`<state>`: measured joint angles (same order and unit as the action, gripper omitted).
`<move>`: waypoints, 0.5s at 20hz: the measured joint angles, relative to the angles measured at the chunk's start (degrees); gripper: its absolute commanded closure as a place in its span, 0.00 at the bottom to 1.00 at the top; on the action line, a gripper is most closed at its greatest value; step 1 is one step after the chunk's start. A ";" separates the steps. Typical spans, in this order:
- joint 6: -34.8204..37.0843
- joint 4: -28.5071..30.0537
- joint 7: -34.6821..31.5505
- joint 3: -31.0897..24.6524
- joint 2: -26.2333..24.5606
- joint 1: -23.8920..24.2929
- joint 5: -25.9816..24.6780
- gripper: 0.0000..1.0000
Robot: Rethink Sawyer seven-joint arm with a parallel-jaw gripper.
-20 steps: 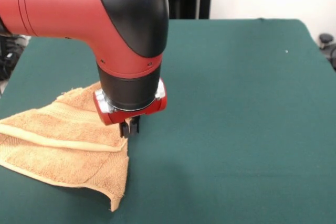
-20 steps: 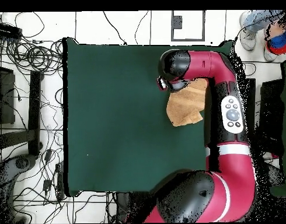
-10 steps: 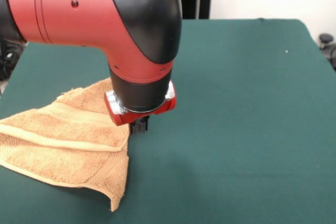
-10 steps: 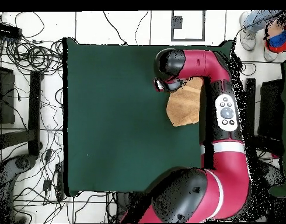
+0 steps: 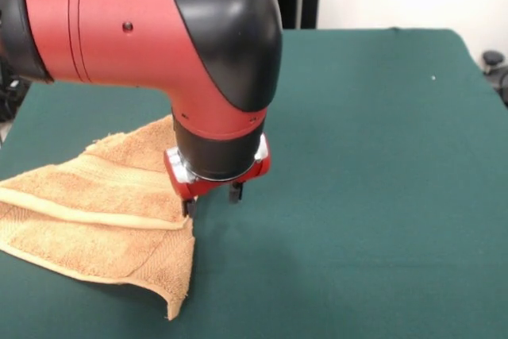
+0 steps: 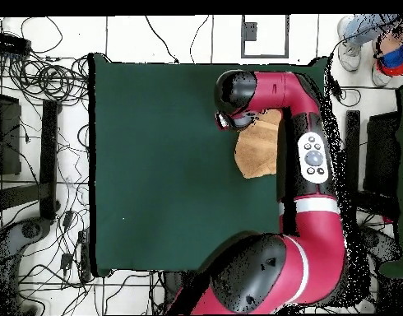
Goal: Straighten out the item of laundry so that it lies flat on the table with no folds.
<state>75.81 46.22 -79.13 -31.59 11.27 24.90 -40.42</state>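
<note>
Green table [image 5: 381,156], folded towel [image 5: 87,212] under red arm [image 5: 143,29], spread pincer [image 5: 212,198] at its edge.

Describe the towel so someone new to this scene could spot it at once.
Start at the big dark green table, then go to its front-left corner in the front view, just below the red arm's open gripper. The towel is the tan terry cloth lying there, folded over itself with raised border bands, the only cloth on the table.
</note>
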 measured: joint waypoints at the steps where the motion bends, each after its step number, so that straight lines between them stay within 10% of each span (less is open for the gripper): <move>1: 0.01 -0.08 0.00 0.01 -0.15 -0.01 -0.13 0.00; 10: 0.01 -1.75 0.23 0.12 -1.80 -0.81 -2.58 0.00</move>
<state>75.82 44.47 -78.91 -31.48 9.47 24.09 -43.00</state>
